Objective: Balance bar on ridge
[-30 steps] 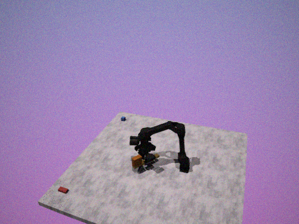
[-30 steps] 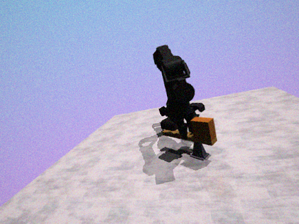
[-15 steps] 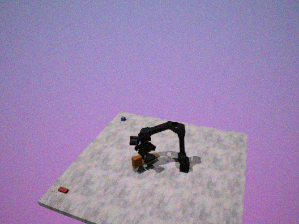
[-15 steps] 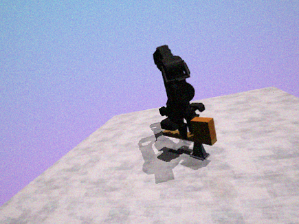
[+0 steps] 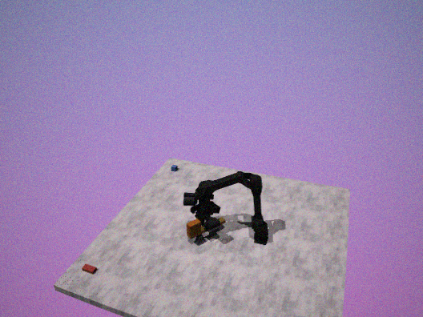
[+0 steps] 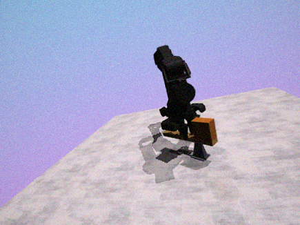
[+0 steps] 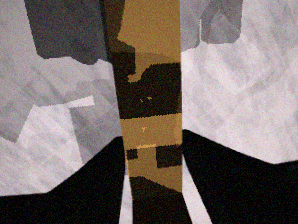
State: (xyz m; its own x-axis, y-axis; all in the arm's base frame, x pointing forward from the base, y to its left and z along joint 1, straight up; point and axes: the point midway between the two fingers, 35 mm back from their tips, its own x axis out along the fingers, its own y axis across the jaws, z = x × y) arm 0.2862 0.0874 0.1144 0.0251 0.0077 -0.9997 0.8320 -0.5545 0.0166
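The ochre bar (image 5: pixel 222 220) (image 6: pixel 170 133) (image 7: pixel 152 25) has a thick orange block (image 5: pixel 194 229) (image 6: pixel 204 132) at one end. It lies across the dark ridge (image 6: pixel 200 152), clear of the table, and looks about level. The contact with the ridge is partly hidden. My gripper (image 5: pixel 203 230) (image 6: pixel 185 136) (image 7: pixel 151 139) points down over the bar near the ridge, with one finger on each side of it. The fingers are closed on the bar, pressed against both its sides.
The pale mottled table (image 5: pixel 280 272) (image 6: pixel 123 220) carries a small blue cube (image 5: pixel 174 168) near its far left corner and a flat red block (image 5: pixel 89 268) near its front left corner. Dark shadows of the arm fall beside the bar.
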